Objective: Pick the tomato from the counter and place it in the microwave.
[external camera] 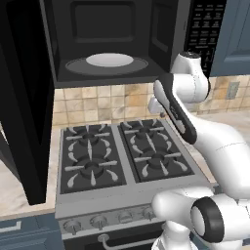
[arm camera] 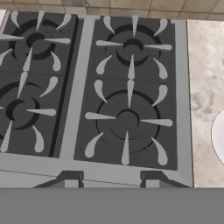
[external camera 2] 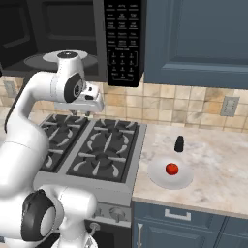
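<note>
The flat beige marbled stone bench [external camera 2: 213, 169] looks smooth and faintly polished, with cloudy grey veining. The small round bright red tomato [external camera 2: 171, 168] has a smooth, slightly glossy skin and sits on a round white plate [external camera 2: 156, 174] with a plain satin finish. The grey-black gas stove top [arm camera: 83, 87] is matt, its burner grates pale grey metal. The large black box microwave [external camera: 112, 44] has a smooth dark casing, and its white round turntable plate [external camera: 110, 60] looks smooth. The tan tiled backsplash [external camera 2: 184, 109] appears mottled and stone-like.
</note>
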